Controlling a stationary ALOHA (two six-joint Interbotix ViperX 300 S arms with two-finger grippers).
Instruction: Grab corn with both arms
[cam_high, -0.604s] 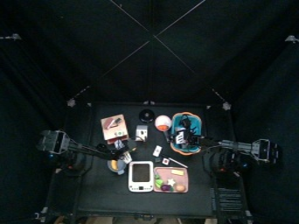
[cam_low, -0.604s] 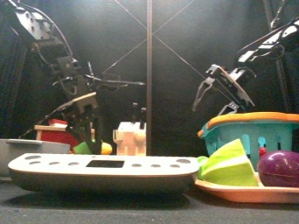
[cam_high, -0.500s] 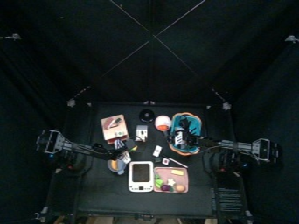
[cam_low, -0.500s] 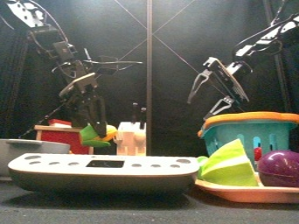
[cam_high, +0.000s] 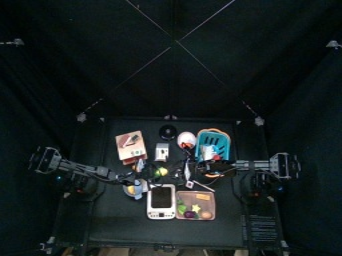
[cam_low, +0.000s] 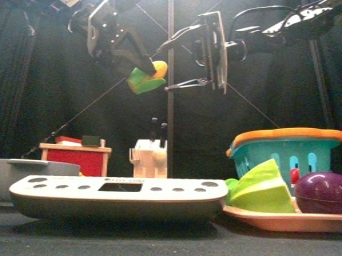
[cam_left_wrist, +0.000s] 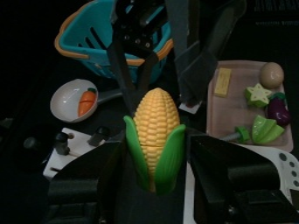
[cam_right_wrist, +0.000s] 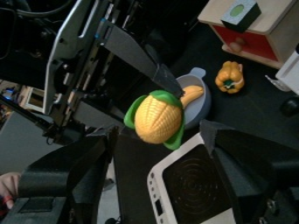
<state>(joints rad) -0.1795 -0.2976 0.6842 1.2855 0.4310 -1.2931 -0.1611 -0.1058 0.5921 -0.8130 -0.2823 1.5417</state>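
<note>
Front view shows the corn (cam_low: 144, 77) held aloft, clamped in the left gripper (cam_low: 134, 62) — the right gripper (cam_low: 211, 62), apparently spread, should close squarely on its free tip.

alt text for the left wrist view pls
The left gripper holds a toy corn cob upright by its green husk, with the right gripper open just beyond the tip. Below lie a teal basket and a pink tray of toy food.

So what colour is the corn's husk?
Green, around yellow kernels on the corn; the left wrist view shows it best.
</note>
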